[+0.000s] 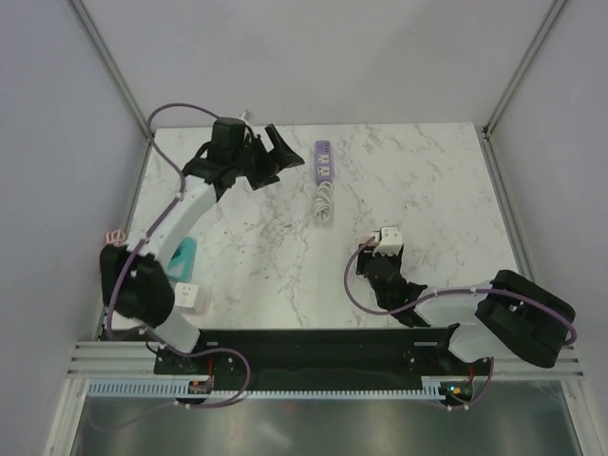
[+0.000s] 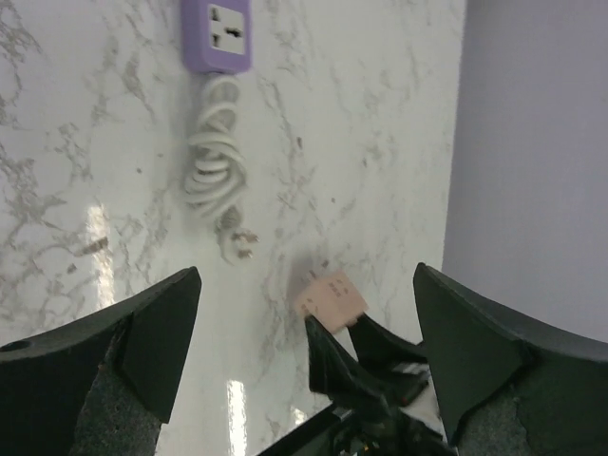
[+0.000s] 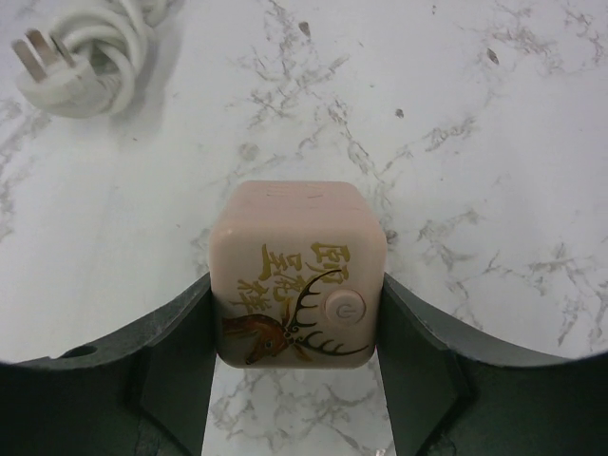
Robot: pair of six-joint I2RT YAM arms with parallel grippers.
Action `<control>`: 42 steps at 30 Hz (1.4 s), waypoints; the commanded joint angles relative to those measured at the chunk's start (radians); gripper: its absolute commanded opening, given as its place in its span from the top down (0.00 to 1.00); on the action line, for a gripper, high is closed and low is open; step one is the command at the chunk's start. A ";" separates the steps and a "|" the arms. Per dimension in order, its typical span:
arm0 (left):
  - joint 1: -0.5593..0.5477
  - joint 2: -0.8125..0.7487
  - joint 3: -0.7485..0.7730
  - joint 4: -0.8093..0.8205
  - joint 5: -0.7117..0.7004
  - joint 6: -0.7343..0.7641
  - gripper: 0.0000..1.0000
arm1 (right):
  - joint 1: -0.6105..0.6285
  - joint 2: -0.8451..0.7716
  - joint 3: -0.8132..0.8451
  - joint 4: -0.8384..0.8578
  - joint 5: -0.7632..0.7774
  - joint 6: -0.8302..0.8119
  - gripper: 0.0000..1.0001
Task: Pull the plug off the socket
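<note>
Closest to the right wrist lens is the plug — a tan block with a deer drawing, gold characters and a round button on its face. The right pincer pinches it from both sides, one dark finger pressed on each flank. From above, the plug sits in the near right part of the tabletop, well apart from the socket. Whether it rests on the marble or hangs just over it, I cannot tell.

The socket, a lilac strip, lies at the far middle with its white outlets bare, and its coiled white cord is bundled at the near end. Just beside the strip on its left, the left pincer hovers with its fingers spread wide, holding nothing and not touching the strip.

Judging by this, the pulling is done — the plug is off and carried clear. What remains is likely to set the block down gently and spread the right fingers, drawing back without knocking it over.
</note>
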 commanded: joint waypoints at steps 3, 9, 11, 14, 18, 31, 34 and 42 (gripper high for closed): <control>-0.040 -0.300 -0.220 -0.030 -0.108 0.067 0.01 | -0.003 0.093 -0.038 0.248 0.045 -0.058 0.86; -0.024 -0.479 -0.429 -0.116 -0.109 0.041 0.00 | -0.005 0.088 -0.101 0.329 0.034 -0.064 0.67; -0.009 -0.513 -0.498 -0.121 -0.090 0.027 0.00 | -0.005 0.074 -0.103 0.317 0.033 -0.055 0.47; -0.007 -0.567 -0.576 -0.121 -0.092 0.007 0.00 | -0.003 0.025 -0.099 0.245 0.030 -0.021 0.25; -0.004 -0.609 -0.618 -0.126 -0.165 -0.010 0.00 | -0.007 -0.093 -0.080 0.099 0.001 0.004 0.06; 0.280 -0.520 -0.487 -0.406 -0.334 0.056 0.00 | -0.022 -0.305 0.235 -0.542 -0.184 0.076 0.02; 0.420 -0.475 -0.465 -0.483 -0.378 0.018 0.00 | -0.022 -0.291 0.289 -0.627 -0.280 0.116 0.02; 0.527 -0.316 -0.311 -0.589 -0.518 -0.043 0.00 | -0.022 -0.286 0.273 -0.570 -0.487 0.157 0.02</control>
